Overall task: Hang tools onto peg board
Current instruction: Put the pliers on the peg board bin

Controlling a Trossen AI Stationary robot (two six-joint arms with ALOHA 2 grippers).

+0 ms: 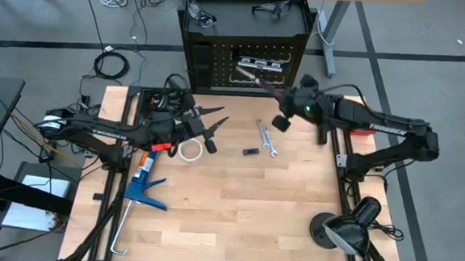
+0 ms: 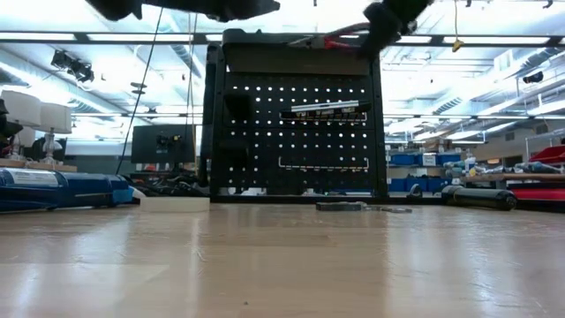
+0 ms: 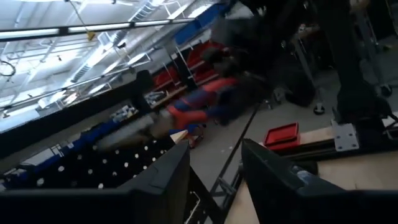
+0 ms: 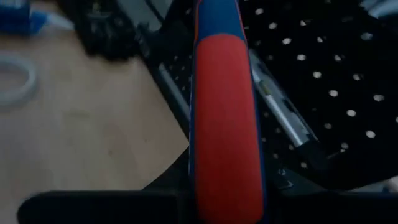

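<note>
The black peg board (image 1: pixel 245 62) stands upright at the table's far edge, with safety glasses (image 1: pixel 272 10) in its top tray and a silver bar (image 2: pixel 327 110) on its pegs. My right gripper (image 1: pixel 283 97) is raised in front of the board and shut on the red-and-blue pliers (image 1: pixel 256 79), which point at the board. My left gripper (image 1: pixel 223 115) hovers open at the table's left, with nothing between its fingers (image 3: pixel 168 186). Two silver wrenches (image 1: pixel 266 138) and a small black piece (image 1: pixel 250 152) lie flat on the table. My right gripper pinches the pliers' red-and-blue handle (image 4: pixel 227 186) between its two fingers. The fingers come from the table's right, slanting toward the board. The pliers run on along the fingers, and their far end (image 1: pixel 246 71) reaches toward the board's face. They hang clear of the table.
A white tape roll (image 1: pixel 188 150) and the big blue caulking gun (image 1: pixel 144 186) lie at the table's left. A black lamp (image 1: pixel 348 227) stands at the near right corner. Bare wood lies across the table's middle and near side.
</note>
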